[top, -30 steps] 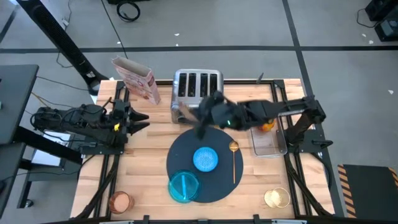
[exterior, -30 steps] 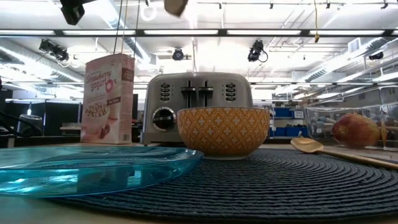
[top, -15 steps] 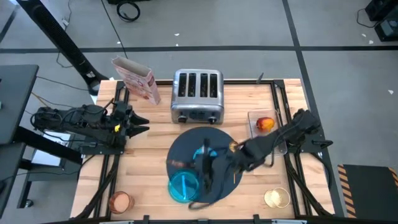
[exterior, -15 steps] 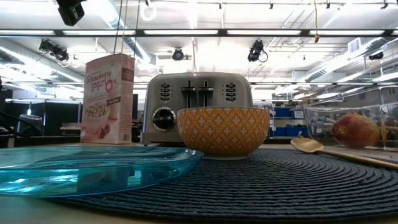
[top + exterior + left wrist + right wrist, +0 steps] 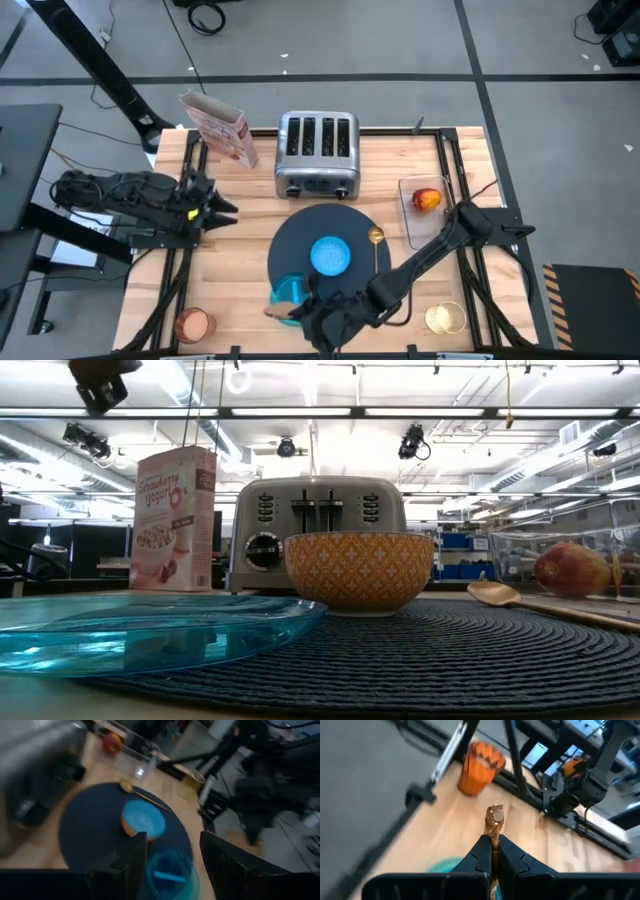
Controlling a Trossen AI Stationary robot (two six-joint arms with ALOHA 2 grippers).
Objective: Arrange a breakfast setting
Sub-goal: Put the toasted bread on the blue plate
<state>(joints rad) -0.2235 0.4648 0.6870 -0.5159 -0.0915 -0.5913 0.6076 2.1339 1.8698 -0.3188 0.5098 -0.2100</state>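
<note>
We take the teal plate [image 5: 292, 295] as our landmark: it lies on the near-left part of the dark navy mat [image 5: 300, 245], just beside the bright-blue bowl [image 5: 331, 255] at the mat's middle. Our right gripper [image 5: 300, 313] hangs over the plate's near edge, its jaws closed on the brown toast slice [image 5: 494, 822], which it holds by one thin edge. The slice juts straight out past the fingertips, toward the copper cup [image 5: 479, 766] at the counter's near-left corner. So the plate sits directly under and slightly behind the toast; we judge the coming move to be a short lowering, with the slice tipped flat so its long axis lies across the plate. Our left gripper [image 5: 222, 207] waits well apart from the plate, at the counter's left edge, jaws spread and empty. The right arm is plainly nearer.
</note>
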